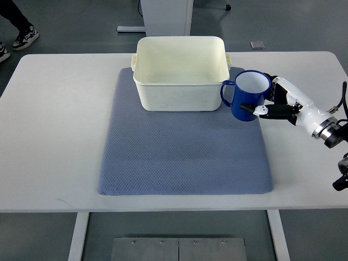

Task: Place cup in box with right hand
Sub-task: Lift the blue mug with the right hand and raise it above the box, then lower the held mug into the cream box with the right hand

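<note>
The blue cup (249, 97) stands upright, its long axis vertical and its white-lined mouth facing up, with the handle pointing away from the fingers (262, 110), toward the box (180, 80). It is held in the air above the right edge of the grey-blue mat (185, 157), just beside the box's right wall and outside it. The right hand (283, 104) reaches in from the right, its fingers wrapped around the cup's body on the side opposite the handle, gripping it. Beyond the cup from the fingers, the cream box stands open-topped on the mat's far half. The mat lies on the white surface (54, 136).
</note>
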